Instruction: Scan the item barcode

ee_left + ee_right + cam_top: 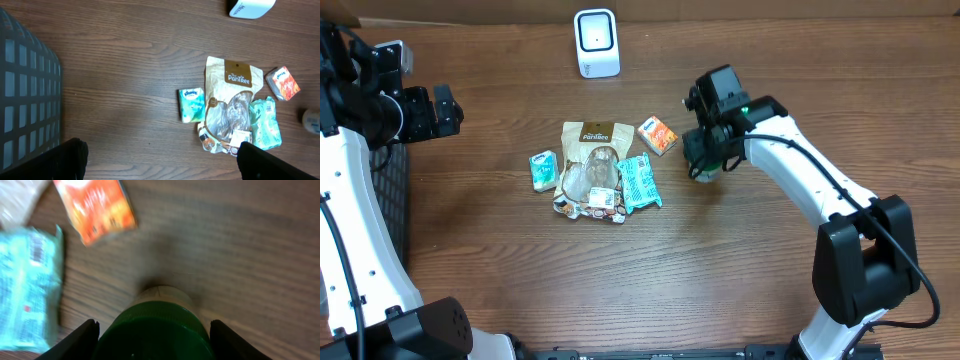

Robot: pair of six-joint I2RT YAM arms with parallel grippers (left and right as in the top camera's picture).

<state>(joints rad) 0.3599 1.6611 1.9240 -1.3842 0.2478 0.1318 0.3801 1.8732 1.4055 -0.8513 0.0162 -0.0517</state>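
Bottle (157,315) is mostly hidden. Only the green cap and a sliver of pale body are seen from the right wrist, and label and barcode cannot be made out. From overhead it is largely covered by the right gripper (153,326).

Bottle is held upright over the table (620,280), just right of the orange packet (658,135). Its long axis is vertical, with the cap up.

Right gripper is pinched on the cap. Left gripper (162,155) is spread wide, empty, by the basket (25,100).
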